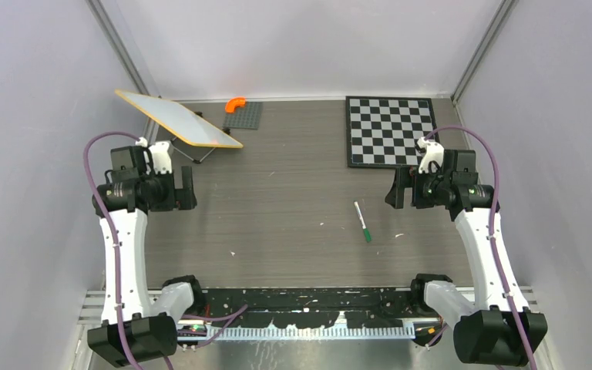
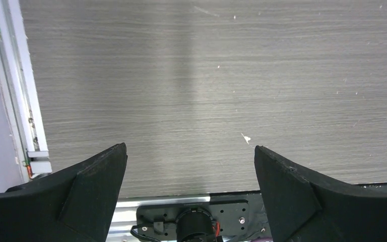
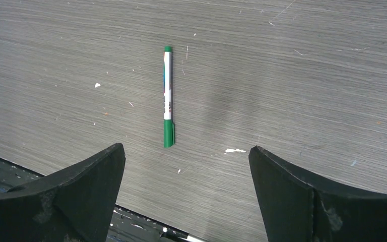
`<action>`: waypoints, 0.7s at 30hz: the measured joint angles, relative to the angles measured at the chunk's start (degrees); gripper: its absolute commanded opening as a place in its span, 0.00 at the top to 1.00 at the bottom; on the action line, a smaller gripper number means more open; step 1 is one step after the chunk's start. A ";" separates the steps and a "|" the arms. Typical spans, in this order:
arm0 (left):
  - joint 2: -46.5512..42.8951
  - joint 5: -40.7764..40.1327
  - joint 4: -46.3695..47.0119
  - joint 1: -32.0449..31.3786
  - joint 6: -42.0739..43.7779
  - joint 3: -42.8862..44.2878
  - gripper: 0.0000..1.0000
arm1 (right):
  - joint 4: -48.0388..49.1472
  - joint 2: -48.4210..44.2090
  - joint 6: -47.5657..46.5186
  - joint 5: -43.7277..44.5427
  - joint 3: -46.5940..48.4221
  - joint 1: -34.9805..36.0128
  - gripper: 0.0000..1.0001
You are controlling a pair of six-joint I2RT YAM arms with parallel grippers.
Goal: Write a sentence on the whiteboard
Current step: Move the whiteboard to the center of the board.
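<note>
Ahead of the right arm's jaws, in line with their wide-open gap, a capped green marker (image 3: pixel 168 101) lies flat on the table (image 3: pixel 307 75), untouched. Near the left arm's jaws, equally wide and empty, the whiteboard (image 1: pixel 177 119) stands propped at a tilt, no sentence showing on it. Step 1, reaching the whiteboard, looks to be in hand: the left arm's jaws should move to it, then the marker's cap must come off.

My pincer (image 3: pixel 185 147) hangs over the tabletop (image 3: pixel 307 75), both black fingers (image 3: pixel 75 196) spread wide with nothing between them. A marker (image 3: pixel 168 98) lies flat ahead (green cap toward me, white barrel pointing away), not far from the tabletop's near edge, among white specks (image 3: pixel 235 150).
</note>
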 measured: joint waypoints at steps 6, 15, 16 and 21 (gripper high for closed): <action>1.97 0.98 0.15 -0.02 0.02 10.25 0.00 | 1.18 0.35 -0.02 -0.31 -1.09 0.00 0.03; 20.92 4.13 3.28 -7.61 0.44 38.07 0.00 | 2.51 2.40 0.00 -0.85 -2.08 0.00 0.03; 24.22 3.80 4.20 -9.20 0.55 40.94 0.00 | 2.64 2.40 0.00 -0.87 -2.08 0.00 0.03; 39.60 -1.40 5.38 -16.35 2.01 52.87 0.08 | 3.04 0.90 0.00 -0.87 -2.67 0.00 0.03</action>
